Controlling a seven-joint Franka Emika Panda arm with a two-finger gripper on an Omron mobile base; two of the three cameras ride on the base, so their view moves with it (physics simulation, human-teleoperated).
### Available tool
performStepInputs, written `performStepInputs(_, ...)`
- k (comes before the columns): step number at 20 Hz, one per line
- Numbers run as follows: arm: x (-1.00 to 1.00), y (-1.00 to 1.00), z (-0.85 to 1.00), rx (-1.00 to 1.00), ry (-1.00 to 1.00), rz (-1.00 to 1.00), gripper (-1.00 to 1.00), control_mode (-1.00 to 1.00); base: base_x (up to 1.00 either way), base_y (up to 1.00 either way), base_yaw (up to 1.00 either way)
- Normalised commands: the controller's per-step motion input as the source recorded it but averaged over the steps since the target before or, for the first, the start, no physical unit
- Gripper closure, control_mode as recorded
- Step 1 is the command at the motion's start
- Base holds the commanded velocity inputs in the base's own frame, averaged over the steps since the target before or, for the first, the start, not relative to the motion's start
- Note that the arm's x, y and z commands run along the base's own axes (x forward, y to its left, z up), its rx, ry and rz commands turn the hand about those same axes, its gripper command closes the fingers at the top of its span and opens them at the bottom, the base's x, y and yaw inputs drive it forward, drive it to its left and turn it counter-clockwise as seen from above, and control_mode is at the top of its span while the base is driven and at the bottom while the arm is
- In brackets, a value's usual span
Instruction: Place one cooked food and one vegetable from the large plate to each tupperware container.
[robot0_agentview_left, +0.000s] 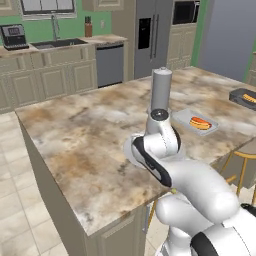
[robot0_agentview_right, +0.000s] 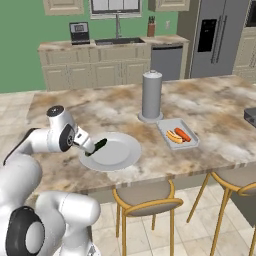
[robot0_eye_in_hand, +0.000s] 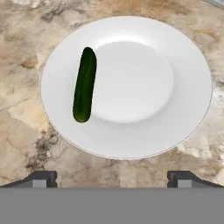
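The large plate (robot0_eye_in_hand: 131, 127) lies on the marble island (robot0_agentview_right: 210, 107), with one vegetable on it, a dark green cucumber (robot0_eye_in_hand: 84, 84) near its rim. My gripper (robot0_eye_in_hand: 113, 179) hangs open above the plate's near edge with nothing between its fingers. From the right base view, the gripper (robot0_agentview_right: 87, 146) sits over the left side of the plate (robot0_agentview_right: 117, 152), close to the cucumber (robot0_agentview_right: 99, 145). The lighter tupperware container (robot0_agentview_right: 176, 126) holds a hot dog (robot0_agentview_right: 173, 136) and a carrot (robot0_agentview_right: 183, 134). The darker tupperware container (robot0_agentview_left: 240, 94) holds a hot dog (robot0_agentview_left: 249, 98).
A grey paper towel roll (robot0_agentview_right: 151, 95) stands upright between the plate and the lighter container. Wooden bar stools (robot0_agentview_right: 145, 197) stand along the island's near edge. Kitchen counters, a sink and a fridge line the far wall.
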Motion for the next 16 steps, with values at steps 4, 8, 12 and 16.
performStepInputs(4, 0.56, -0.26, 0.0, 0.11, 0.11, 0.0, -1.0, -1.0, 0.0, 0.0, 0.0)
performStepInputs(8, 0.44, 0.0, -0.07, 0.02, 0.16, 0.05, -1.0, -1.0, 0.0, 0.0, 0.0)
performStepInputs(12, 0.4, 0.28, -0.17, 0.0, 0.04, 0.0, -1.0, -1.0, 0.0, 0.0, 0.0)
performStepInputs(16, 0.36, 0.21, -0.26, 0.0, 0.0, 0.0, -1.0, -1.0, 0.0, 0.0, 0.0)
